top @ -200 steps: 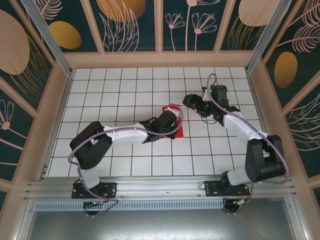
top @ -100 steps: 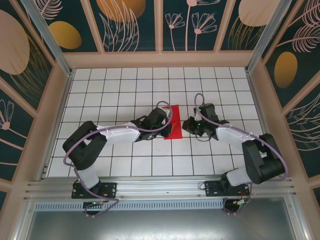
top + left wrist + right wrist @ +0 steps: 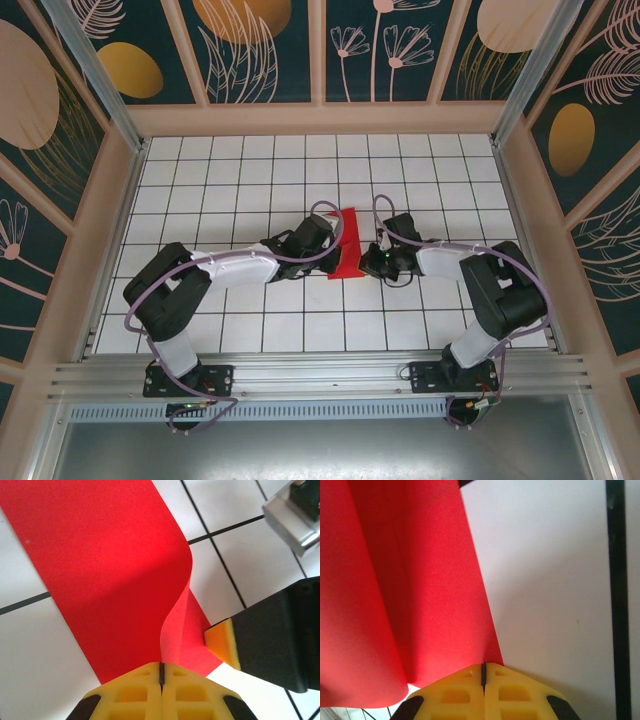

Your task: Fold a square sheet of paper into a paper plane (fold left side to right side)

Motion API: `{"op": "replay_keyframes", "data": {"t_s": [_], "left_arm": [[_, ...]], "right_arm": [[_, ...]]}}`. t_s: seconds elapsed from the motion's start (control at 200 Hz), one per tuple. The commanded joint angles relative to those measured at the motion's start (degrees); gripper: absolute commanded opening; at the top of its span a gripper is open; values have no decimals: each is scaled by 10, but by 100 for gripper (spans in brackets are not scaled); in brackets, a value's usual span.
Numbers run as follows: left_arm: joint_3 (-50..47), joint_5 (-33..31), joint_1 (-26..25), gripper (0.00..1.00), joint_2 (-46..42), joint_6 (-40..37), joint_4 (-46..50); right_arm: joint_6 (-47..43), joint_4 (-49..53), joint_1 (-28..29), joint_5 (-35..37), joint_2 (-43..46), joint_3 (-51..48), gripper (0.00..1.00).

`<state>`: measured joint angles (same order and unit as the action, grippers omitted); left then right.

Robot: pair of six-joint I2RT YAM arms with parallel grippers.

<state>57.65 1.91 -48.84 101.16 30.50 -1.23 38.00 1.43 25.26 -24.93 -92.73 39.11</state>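
Note:
The square sheet of paper (image 3: 347,236) is bright red and lies on the white tiled table (image 3: 240,170) between my two grippers. My left gripper (image 3: 333,258) is at its left near side. In the left wrist view the paper (image 3: 110,570) has one edge lifted in a curve that runs into the shut yellow jaws of that gripper (image 3: 161,672). My right gripper (image 3: 373,262) is at the paper's near right corner, jaws shut. Its fingertip (image 3: 222,644) touches the corner. In the right wrist view the paper (image 3: 420,580) curves up on the left, and its edge ends right at this gripper (image 3: 483,672).
A wooden frame with patterned panels (image 3: 320,120) borders the table at the back and sides. A metal rail (image 3: 320,375) runs along the near edge by the arm bases. Bare tiles lie to the left and right of the arms.
My right arm swung down and left from the back right to the paper's near right corner, and its jaws went from open to shut. My left gripper drew back slightly left, uncovering more of the paper.

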Motion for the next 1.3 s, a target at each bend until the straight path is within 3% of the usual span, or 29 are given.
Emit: {"op": "replay_keyframes", "data": {"t_s": [0.0, 1.296], "left_arm": [[22, -24, 6, 0, 16, -10, 37], [59, -51, 31, 0, 96, -58, 28]], "right_arm": [[-8, 39, 3, 14, -19, 11, 0], [-26, 61, 7, 18, -29, 14, 0]]}}
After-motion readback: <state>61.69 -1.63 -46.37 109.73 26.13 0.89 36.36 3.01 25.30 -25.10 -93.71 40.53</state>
